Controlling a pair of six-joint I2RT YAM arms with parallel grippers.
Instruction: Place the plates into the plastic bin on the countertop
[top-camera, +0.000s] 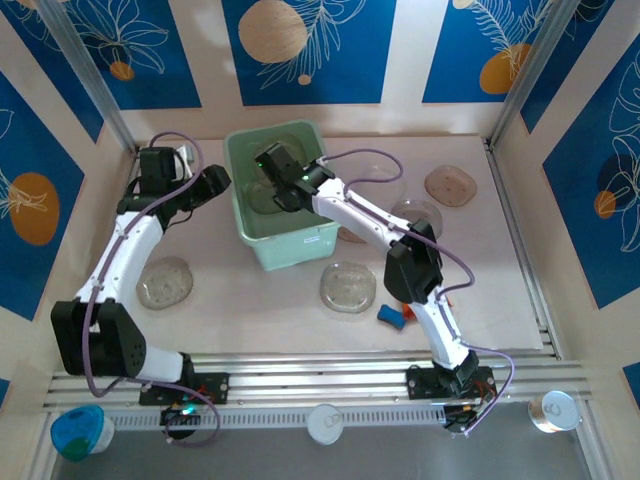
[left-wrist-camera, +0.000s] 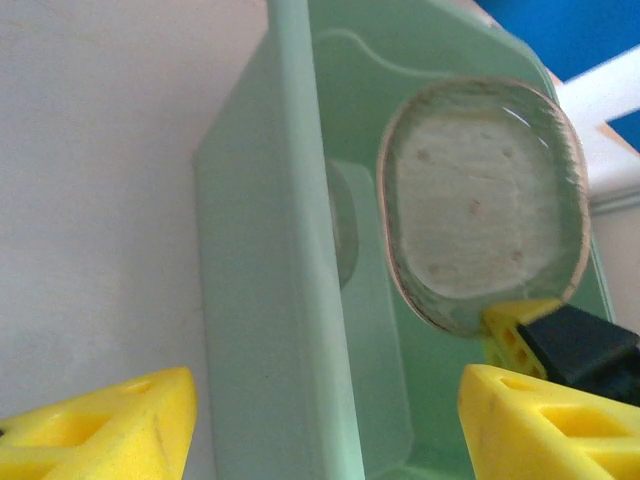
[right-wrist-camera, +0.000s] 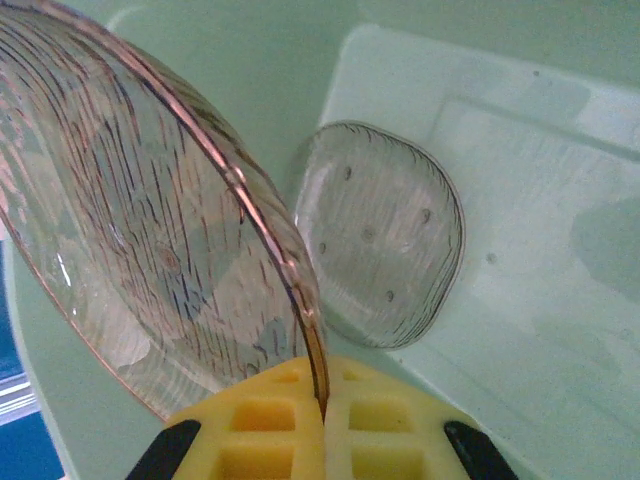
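Now the right tool (right-wrist-camera: 322, 440) is closed tightly on the rim of a smoky plate (right-wrist-camera: 150, 250) and holds it tilted inside the plastic bin (top-camera: 245, 150), which stands near the far edge of the desk (top-camera: 260, 315). A second plate (right-wrist-camera: 385, 235) rests deeper in the bin. The left tool (top-camera: 208, 184) is wide open and empty, just beside the bin's left wall. A third plate (top-camera: 165, 282) lies near the desk's left edge, and a fourth plate (top-camera: 348, 287) in front of the bin.
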